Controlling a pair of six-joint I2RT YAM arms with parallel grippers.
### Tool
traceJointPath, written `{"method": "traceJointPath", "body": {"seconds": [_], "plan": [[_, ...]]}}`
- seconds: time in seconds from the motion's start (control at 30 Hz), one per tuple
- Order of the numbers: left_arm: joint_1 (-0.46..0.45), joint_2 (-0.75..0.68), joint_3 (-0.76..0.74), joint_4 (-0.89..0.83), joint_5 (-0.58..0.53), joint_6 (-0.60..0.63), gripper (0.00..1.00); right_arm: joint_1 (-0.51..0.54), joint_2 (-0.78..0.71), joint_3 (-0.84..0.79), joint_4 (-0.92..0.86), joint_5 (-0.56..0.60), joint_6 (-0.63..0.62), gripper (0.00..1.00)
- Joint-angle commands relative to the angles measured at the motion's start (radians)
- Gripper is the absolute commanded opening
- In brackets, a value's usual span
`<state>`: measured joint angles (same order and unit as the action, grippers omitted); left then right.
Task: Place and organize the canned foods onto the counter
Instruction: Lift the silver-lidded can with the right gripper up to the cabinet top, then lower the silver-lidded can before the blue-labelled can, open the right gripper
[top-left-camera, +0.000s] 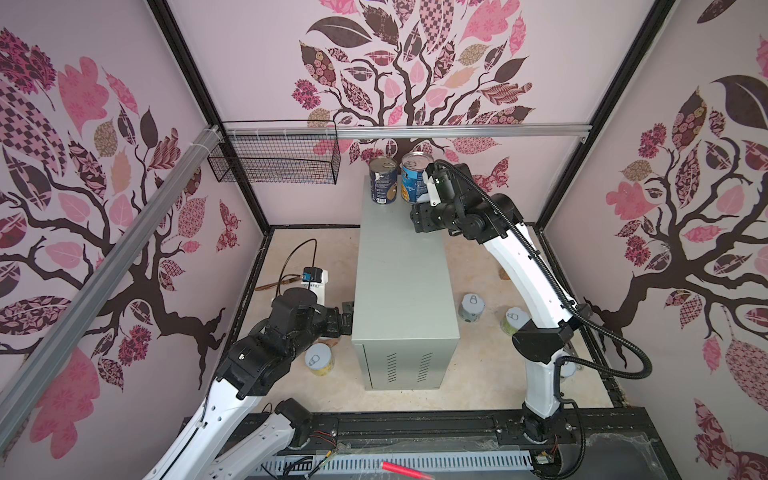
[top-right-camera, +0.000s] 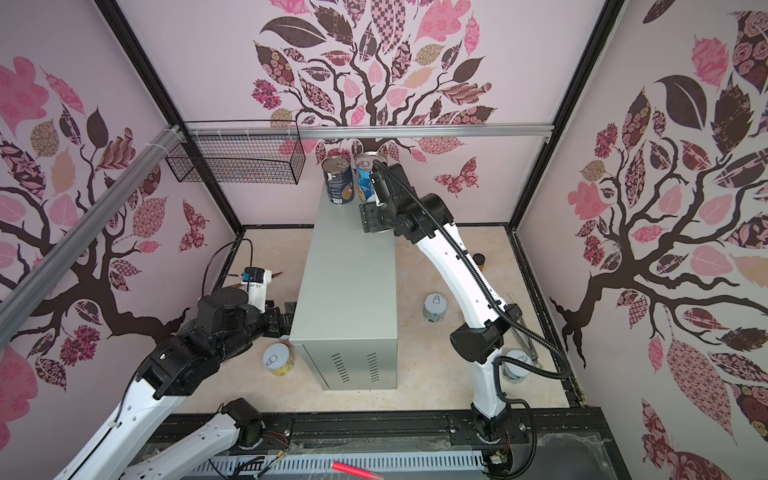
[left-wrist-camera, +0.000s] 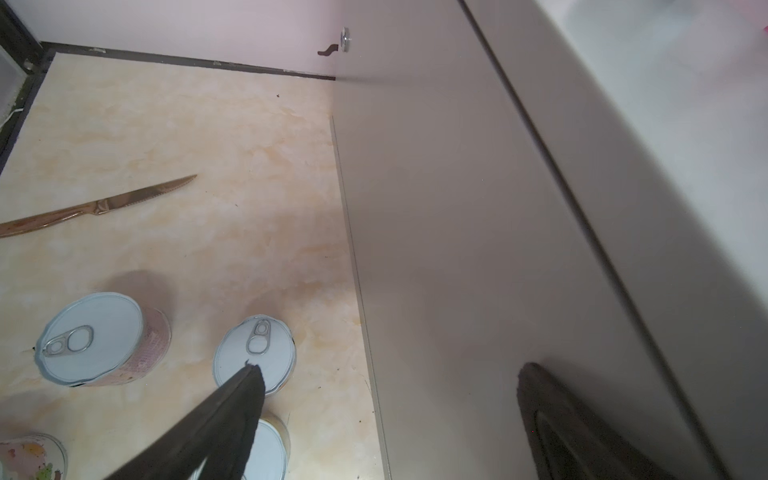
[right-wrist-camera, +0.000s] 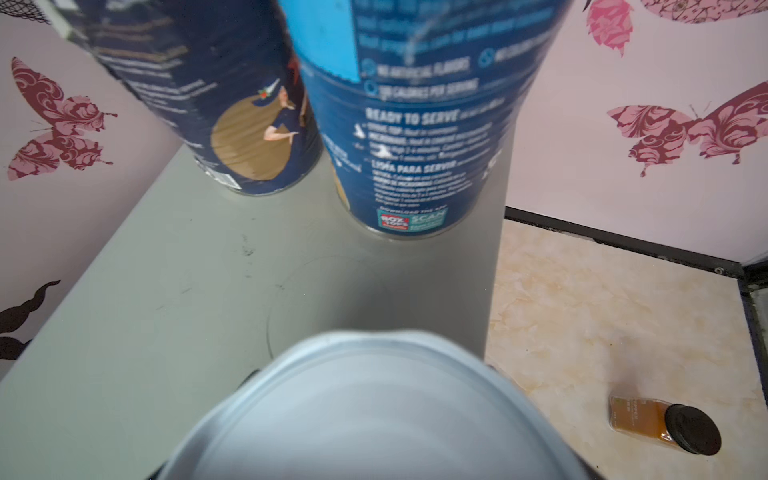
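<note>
My right gripper (top-left-camera: 420, 210), clamped on a short white-lidded tin (right-wrist-camera: 374, 415), sits over the counter (top-left-camera: 399, 257) near its far right edge, the tall blue-labelled can (right-wrist-camera: 415, 124) just beyond, so I judge set-down goes straight down.

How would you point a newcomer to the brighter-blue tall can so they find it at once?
Find the tall grey counter mid-floor; two tall cans stand at its far end, by the back wall. The blue can is the right one in both top views, beside the right gripper, which holds a white-lidded can. Its label is bright blue, while the navy can next to it is far darker.
</note>
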<state>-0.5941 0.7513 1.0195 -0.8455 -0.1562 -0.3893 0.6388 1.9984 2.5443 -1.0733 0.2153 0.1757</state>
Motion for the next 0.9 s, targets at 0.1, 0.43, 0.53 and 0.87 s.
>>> {"method": "traceJointPath", "body": {"seconds": [0.1, 0.43, 0.53, 0.87], "plan": [[-0.023, -0.003, -0.04, 0.051, -0.012, 0.01, 0.98, 0.005, 0.043, 0.028, 0.096, -0.035, -0.02, 0.58], [-0.027, -0.012, -0.082, 0.062, -0.018, 0.01, 0.98, -0.002, 0.1, 0.049, 0.122, -0.027, -0.03, 0.6], [-0.031, -0.012, -0.082, 0.062, -0.019, 0.012, 0.98, -0.006, 0.113, 0.06, 0.118, -0.009, -0.03, 0.6], [-0.035, -0.002, -0.078, 0.065, -0.017, 0.015, 0.98, -0.011, 0.129, 0.066, 0.121, 0.028, -0.03, 0.65]]}}
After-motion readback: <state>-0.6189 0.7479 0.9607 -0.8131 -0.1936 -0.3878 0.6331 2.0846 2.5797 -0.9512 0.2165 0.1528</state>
